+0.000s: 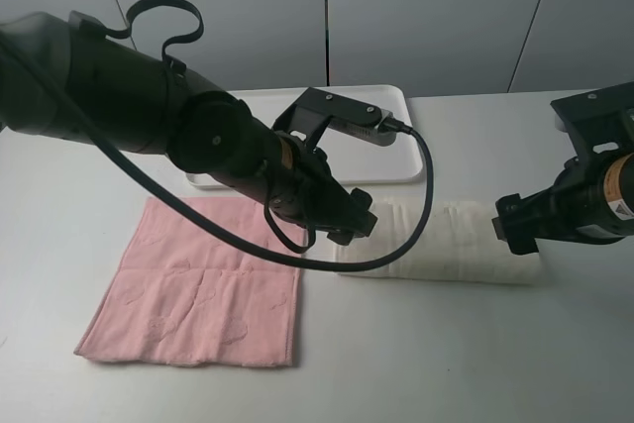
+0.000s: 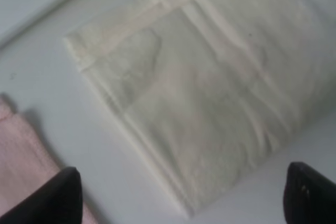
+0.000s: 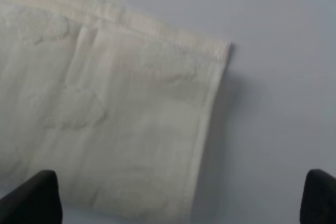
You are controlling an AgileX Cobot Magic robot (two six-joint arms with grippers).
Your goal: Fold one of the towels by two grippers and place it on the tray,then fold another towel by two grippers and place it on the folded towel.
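Note:
A white towel (image 1: 446,243) lies folded into a long strip on the table, right of centre. It fills much of the left wrist view (image 2: 210,93) and the right wrist view (image 3: 105,119). A pink towel (image 1: 203,284) lies flat and unfolded at the front left; its corner shows in the left wrist view (image 2: 21,156). The white tray (image 1: 401,151) stands at the back, with nothing seen on it. My left gripper (image 1: 359,223) hovers open over the strip's left end. My right gripper (image 1: 507,225) hovers open over its right end. Neither holds anything.
The left arm's black cable (image 1: 421,205) loops over the white towel and table. The left arm's bulk covers part of the tray and the pink towel's far edge. Grey wall panels stand behind the table.

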